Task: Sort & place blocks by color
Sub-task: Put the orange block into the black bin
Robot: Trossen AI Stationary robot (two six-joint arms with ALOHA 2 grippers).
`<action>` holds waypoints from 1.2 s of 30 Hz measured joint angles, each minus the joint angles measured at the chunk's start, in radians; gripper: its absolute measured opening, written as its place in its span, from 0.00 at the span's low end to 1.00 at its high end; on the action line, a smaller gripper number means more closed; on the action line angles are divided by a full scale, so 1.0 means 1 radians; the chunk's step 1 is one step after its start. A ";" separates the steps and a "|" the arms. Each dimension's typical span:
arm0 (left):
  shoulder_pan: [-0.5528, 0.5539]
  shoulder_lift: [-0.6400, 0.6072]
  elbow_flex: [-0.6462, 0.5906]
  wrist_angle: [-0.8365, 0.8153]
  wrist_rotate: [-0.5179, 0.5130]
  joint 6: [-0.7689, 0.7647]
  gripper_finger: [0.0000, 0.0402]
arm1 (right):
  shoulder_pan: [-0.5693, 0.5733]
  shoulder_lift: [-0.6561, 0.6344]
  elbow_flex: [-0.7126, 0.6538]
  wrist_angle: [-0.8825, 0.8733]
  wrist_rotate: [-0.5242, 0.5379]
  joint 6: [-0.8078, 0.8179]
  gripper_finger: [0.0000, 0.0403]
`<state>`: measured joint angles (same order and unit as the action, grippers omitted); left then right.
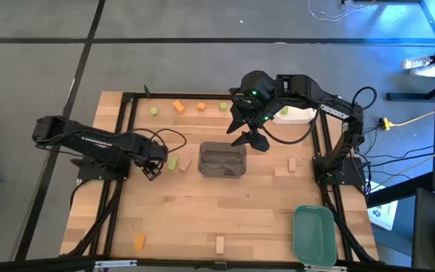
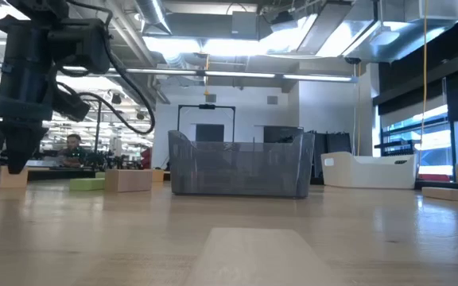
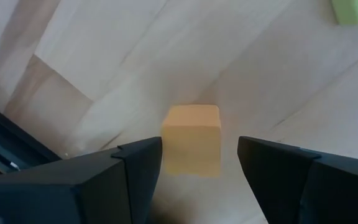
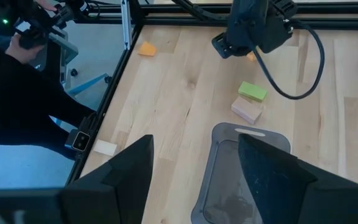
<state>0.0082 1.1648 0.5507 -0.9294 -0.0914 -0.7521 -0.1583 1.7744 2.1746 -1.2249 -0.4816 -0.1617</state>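
Note:
My left gripper (image 3: 197,162) is open and low over the table's left-middle (image 1: 153,168). Its fingers stand on either side of a small orange block (image 3: 191,146) that rests flat on the wood, with a clear gap on one side and a hairline gap on the other. A light green block (image 1: 173,162) and a tan block (image 1: 186,164) lie just to its right. My right gripper (image 4: 194,180) is open and hovers above the far rim of the grey tray (image 1: 223,160), holding nothing. More orange, green and tan blocks are scattered along the far edge, on the right and at the near edge.
A white tray (image 1: 297,115) sits at the far right and a green tray (image 1: 313,234) at the near right corner. An orange block (image 1: 139,241) and a tan block (image 1: 220,243) lie near the front edge. A person (image 4: 17,56) stands beyond the table's front edge.

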 joint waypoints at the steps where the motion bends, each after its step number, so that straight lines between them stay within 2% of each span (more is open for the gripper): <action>1: 0.000 0.009 0.000 0.003 0.000 0.000 0.51 | 0.000 0.000 0.000 0.000 0.000 0.000 0.58; 8: 0.000 0.055 0.000 0.037 -0.004 0.000 0.51 | 0.000 0.000 0.000 0.000 0.000 0.000 0.58; 14: 0.000 0.092 0.000 0.080 -0.072 -0.001 0.51 | 0.000 0.000 0.000 0.001 0.000 0.000 0.58; 17: 0.000 0.121 0.000 0.095 -0.075 -0.004 0.51 | 0.000 0.000 0.000 0.001 0.000 0.000 0.58; 20: 0.000 0.151 0.004 0.108 -0.061 -0.005 0.46 | 0.000 0.000 0.000 0.001 0.000 0.000 0.58; 26: -0.001 0.171 0.005 0.107 -0.030 -0.025 0.29 | 0.000 0.000 0.000 0.001 0.000 0.000 0.58; 36: -0.002 0.144 0.041 0.103 0.010 -0.035 0.28 | 0.000 0.000 0.000 0.001 0.000 0.000 0.58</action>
<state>0.0066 1.3087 0.5919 -0.8263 -0.0812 -0.7868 -0.1581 1.7744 2.1746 -1.2243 -0.4820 -0.1616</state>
